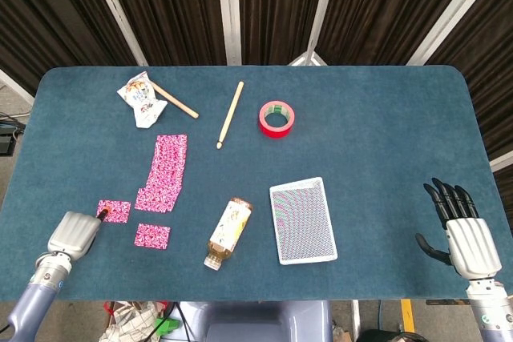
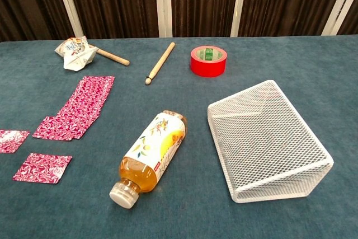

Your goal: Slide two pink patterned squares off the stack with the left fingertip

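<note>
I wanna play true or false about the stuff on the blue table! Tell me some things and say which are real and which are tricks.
1. Two pink squares lie apart from the pink stack. True.
2. The bottle stands upright. False: it lies on its side.
3. The tape roll is red. True.
4. The right hand holds a wooden stick. False: it holds nothing, fingers apart.
5. The left hand has a fingertip at one pink square's edge. True.
</note>
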`<control>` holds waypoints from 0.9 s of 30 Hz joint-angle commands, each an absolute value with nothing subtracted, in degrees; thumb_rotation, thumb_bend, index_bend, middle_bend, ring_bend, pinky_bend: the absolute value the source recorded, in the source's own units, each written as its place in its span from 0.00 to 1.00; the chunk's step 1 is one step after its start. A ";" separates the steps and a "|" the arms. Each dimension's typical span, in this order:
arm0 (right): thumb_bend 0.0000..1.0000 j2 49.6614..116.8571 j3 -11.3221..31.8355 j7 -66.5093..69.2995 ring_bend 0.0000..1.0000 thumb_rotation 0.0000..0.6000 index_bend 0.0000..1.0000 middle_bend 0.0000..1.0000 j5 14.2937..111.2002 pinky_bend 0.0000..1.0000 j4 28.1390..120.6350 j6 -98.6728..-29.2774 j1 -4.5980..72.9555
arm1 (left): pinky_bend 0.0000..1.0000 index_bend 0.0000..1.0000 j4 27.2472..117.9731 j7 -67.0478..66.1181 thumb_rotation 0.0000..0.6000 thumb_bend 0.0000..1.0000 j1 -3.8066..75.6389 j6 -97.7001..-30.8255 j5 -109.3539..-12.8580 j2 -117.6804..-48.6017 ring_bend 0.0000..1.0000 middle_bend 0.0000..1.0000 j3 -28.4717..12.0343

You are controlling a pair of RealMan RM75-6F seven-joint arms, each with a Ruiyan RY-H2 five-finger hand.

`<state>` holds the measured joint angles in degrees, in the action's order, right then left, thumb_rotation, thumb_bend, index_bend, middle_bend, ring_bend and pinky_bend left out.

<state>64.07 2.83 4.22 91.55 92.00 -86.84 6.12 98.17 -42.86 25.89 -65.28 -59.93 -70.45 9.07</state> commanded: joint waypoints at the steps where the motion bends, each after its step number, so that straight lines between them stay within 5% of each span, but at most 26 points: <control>1: 0.31 64.07 2.86 4.27 0.06 1.00 0.00 0.04 91.53 0.06 91.95 -86.81 6.15 | 0.59 0.16 101.99 -38.55 1.00 0.57 24.71 -67.96 -65.47 -67.86 0.66 0.79 8.96; 6: 0.31 64.10 2.88 4.38 0.06 1.00 0.00 0.04 91.46 0.06 91.86 -86.67 6.23 | 0.48 0.15 106.67 -31.62 1.00 0.39 21.65 -72.84 -73.84 -63.21 0.47 0.58 10.70; 8: 0.31 64.08 2.93 4.43 0.06 1.00 0.00 0.04 91.43 0.06 91.89 -86.58 6.31 | 0.34 0.14 108.17 -28.11 1.00 0.28 19.88 -75.54 -77.16 -61.39 0.31 0.40 11.55; 14: 0.31 64.15 2.85 4.37 0.06 1.00 0.00 0.04 91.56 0.06 92.16 -86.97 6.10 | 0.16 0.12 106.28 -12.36 1.00 0.15 12.20 -88.19 -89.36 -58.11 0.02 0.10 14.25; 27: 0.31 64.12 3.06 4.40 0.06 1.00 0.00 0.04 91.79 0.06 92.20 -87.71 5.94 | 0.11 0.12 95.17 -3.12 1.00 0.12 5.61 -99.37 -94.51 -61.33 0.00 0.05 10.89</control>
<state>64.15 3.06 4.36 91.74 92.17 -87.67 5.96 95.57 -3.42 5.87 -99.08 -94.20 -61.06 11.19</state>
